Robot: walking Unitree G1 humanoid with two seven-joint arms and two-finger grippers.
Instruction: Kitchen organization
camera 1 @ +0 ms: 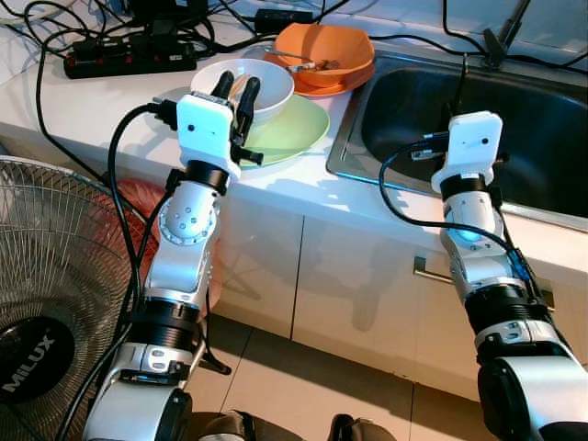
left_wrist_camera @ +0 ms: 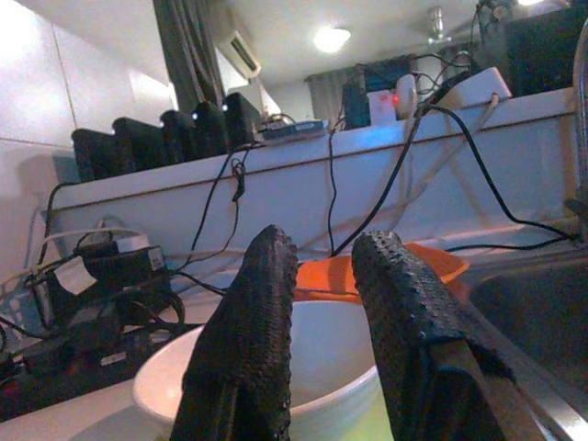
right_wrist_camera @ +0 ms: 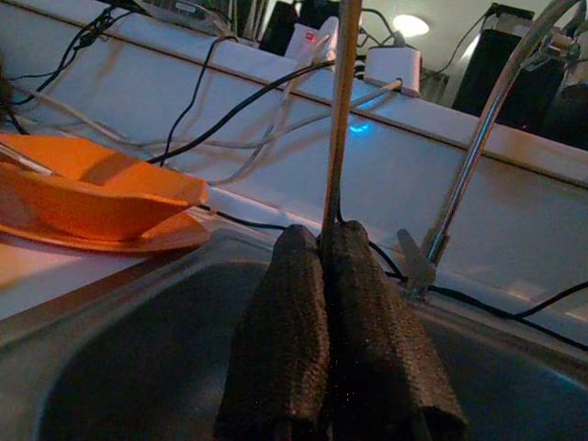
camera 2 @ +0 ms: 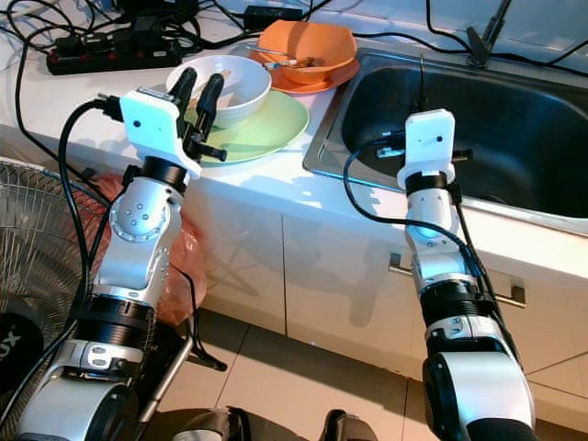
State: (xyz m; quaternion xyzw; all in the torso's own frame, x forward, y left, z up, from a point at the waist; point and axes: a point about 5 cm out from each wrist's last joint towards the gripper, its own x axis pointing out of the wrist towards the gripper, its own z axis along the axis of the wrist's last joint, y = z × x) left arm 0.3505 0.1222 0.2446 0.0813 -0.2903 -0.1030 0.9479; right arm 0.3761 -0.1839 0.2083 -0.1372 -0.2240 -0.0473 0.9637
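A white bowl point(camera 1: 266, 84) rests on a green plate point(camera 1: 294, 129) on the counter. My left gripper point(camera 1: 237, 90) is open at the bowl's near rim, and in the left wrist view its fingers point(left_wrist_camera: 262, 303) stand apart in front of the white bowl point(left_wrist_camera: 322, 367). Behind sits an orange bowl point(camera 1: 322, 48) holding a utensil, on an orange plate point(camera 1: 317, 89). My right gripper point(right_wrist_camera: 326, 243) is over the steel sink point(camera 1: 478, 119), shut on a thin brown stick point(right_wrist_camera: 342, 110) that points straight up.
A black power strip point(camera 1: 129, 57) and tangled cables lie at the back left of the counter. A standing fan point(camera 1: 55, 276) is at the left on the floor. The faucet point(right_wrist_camera: 478, 138) rises behind the sink. A cabinet handle point(camera 1: 432, 273) is below.
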